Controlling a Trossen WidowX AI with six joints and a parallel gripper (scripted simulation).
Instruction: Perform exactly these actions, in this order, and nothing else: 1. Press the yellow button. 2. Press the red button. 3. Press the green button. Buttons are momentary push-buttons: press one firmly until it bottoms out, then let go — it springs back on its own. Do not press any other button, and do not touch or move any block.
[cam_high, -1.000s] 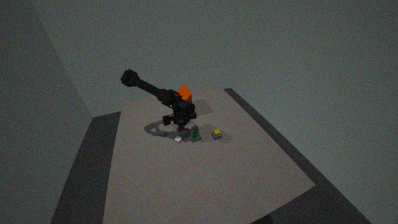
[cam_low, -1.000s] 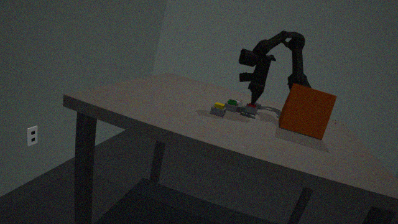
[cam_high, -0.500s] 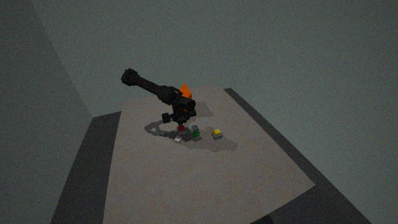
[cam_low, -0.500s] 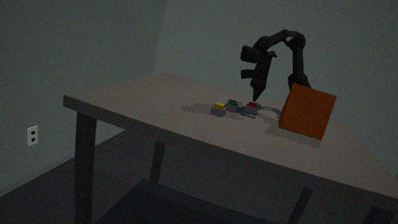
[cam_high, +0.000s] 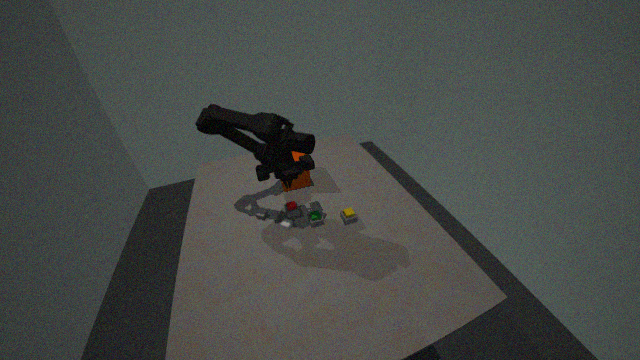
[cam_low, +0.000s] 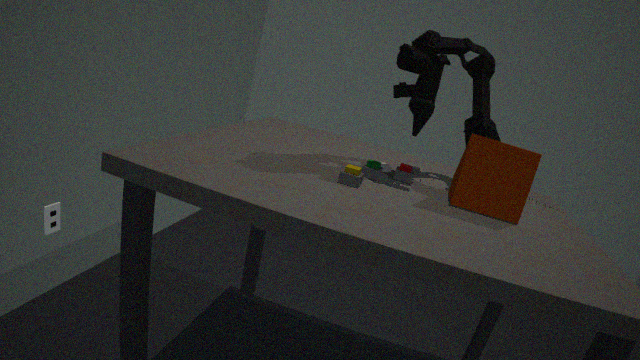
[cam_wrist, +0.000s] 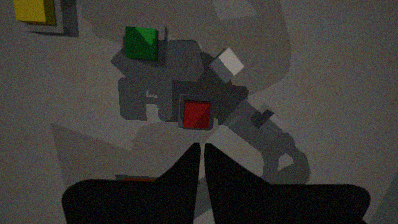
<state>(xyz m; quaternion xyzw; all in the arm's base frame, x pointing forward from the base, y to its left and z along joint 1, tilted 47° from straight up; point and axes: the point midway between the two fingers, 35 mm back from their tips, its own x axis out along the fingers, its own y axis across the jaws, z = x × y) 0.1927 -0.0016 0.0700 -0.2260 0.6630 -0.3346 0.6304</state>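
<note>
My gripper (cam_high: 288, 187) (cam_low: 414, 134) (cam_wrist: 201, 148) is shut and empty, pointing down well above the table. The red button (cam_high: 291, 205) (cam_low: 406, 168) (cam_wrist: 197, 114) sits on a grey base, just ahead of the fingertips in the wrist view. The green button (cam_high: 315, 216) (cam_low: 373, 164) (cam_wrist: 141, 44) is up and left of the red one in the wrist view. The yellow button (cam_high: 349, 212) (cam_low: 353, 169) (cam_wrist: 31, 11) is farther out, at the wrist view's top left corner. No fingertip touches a button.
A small white block (cam_high: 286, 223) (cam_wrist: 232, 62) lies close to the red and green buttons. A large orange block (cam_high: 300, 181) (cam_low: 495, 180) stands on the arm's side of the buttons; its edge shows at the bottom of the wrist view. The arm's shadow covers the button area.
</note>
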